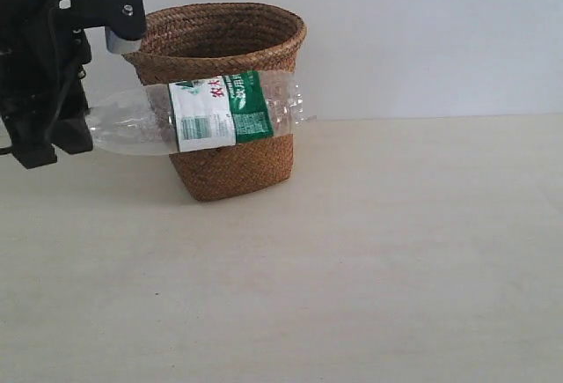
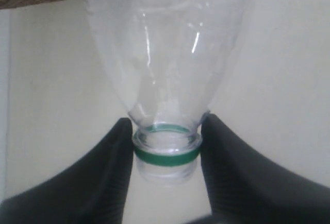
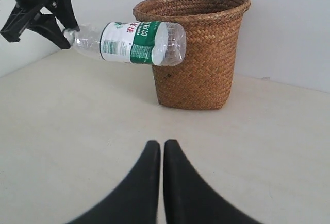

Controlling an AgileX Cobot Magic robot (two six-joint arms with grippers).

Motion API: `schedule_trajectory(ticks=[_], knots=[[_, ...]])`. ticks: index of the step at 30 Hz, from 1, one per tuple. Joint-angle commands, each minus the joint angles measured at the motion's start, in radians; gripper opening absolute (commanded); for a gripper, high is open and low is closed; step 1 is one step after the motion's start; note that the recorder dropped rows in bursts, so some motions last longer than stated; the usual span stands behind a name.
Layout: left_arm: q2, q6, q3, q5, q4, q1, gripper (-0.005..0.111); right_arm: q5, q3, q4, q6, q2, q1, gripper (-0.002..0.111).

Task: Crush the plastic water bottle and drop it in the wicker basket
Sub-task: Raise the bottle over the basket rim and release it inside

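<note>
The plastic water bottle hangs level in the air in front of the wicker basket, its base pointing right. My left gripper is shut on the bottle's neck; in the left wrist view both black fingers press the green neck ring. The bottle looks uncrushed in the right wrist view, held beside the basket below its rim. My right gripper is shut and empty, high over the table, well short of the basket, and out of the exterior view.
A pale tabletop spreads in front of and to the right of the basket. A white wall stands close behind it.
</note>
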Motion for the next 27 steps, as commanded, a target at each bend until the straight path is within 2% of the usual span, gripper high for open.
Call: schedule_trajectory(ticks=[1,4,5,7,8,9,10,11,12,14,16,18,21,27], knots=[[-0.010,-0.006,0.008,0.005,-0.185,0.002,0.004,-0.009,0.001,0.001,-0.003,-0.003,0.001,0.000],[-0.010,-0.059,0.009,0.005,-0.159,0.002,0.004,-0.009,0.001,0.001,-0.003,-0.003,0.001,0.000],[-0.010,-0.113,0.009,-0.041,-0.115,0.002,0.004,-0.009,0.001,0.001,-0.003,-0.003,0.001,0.000],[-0.011,-0.231,-0.015,-0.266,0.045,0.002,0.004,-0.009,0.001,0.001,-0.003,-0.003,0.001,0.000],[-0.011,-0.245,-0.038,-0.334,0.110,0.002,0.006,-0.009,0.001,0.001,-0.003,-0.003,0.001,0.000],[-0.011,-0.282,-0.071,-0.431,0.185,0.002,0.012,-0.009,0.001,0.001,-0.003,-0.003,0.001,0.000],[-0.001,-0.344,-0.130,-0.536,0.287,0.009,0.024,-0.009,0.001,0.001,-0.003,-0.003,0.001,0.000],[0.010,-0.393,-0.167,-0.555,0.336,0.016,0.031,-0.009,0.001,0.001,-0.003,-0.003,0.001,0.000],[0.029,-0.432,-0.216,-0.553,0.374,0.025,0.042,-0.009,0.001,0.001,-0.003,-0.003,0.001,0.000],[0.102,-0.581,-0.333,-0.489,0.453,0.051,0.079,-0.005,0.001,0.001,-0.003,-0.003,0.001,0.000],[0.140,-0.614,-0.371,-0.443,0.500,0.051,0.090,0.004,0.001,0.001,-0.003,-0.003,0.001,0.000],[0.166,-0.611,-0.377,-0.421,0.540,0.051,0.089,0.004,0.001,0.001,-0.003,-0.003,0.001,0.000],[0.181,-0.609,-0.377,-0.421,0.519,0.049,0.085,0.004,0.001,0.001,-0.003,-0.003,0.001,0.000],[0.185,-0.570,-0.377,-0.372,0.519,0.049,0.084,0.002,0.001,0.001,-0.003,-0.003,0.001,0.000]])
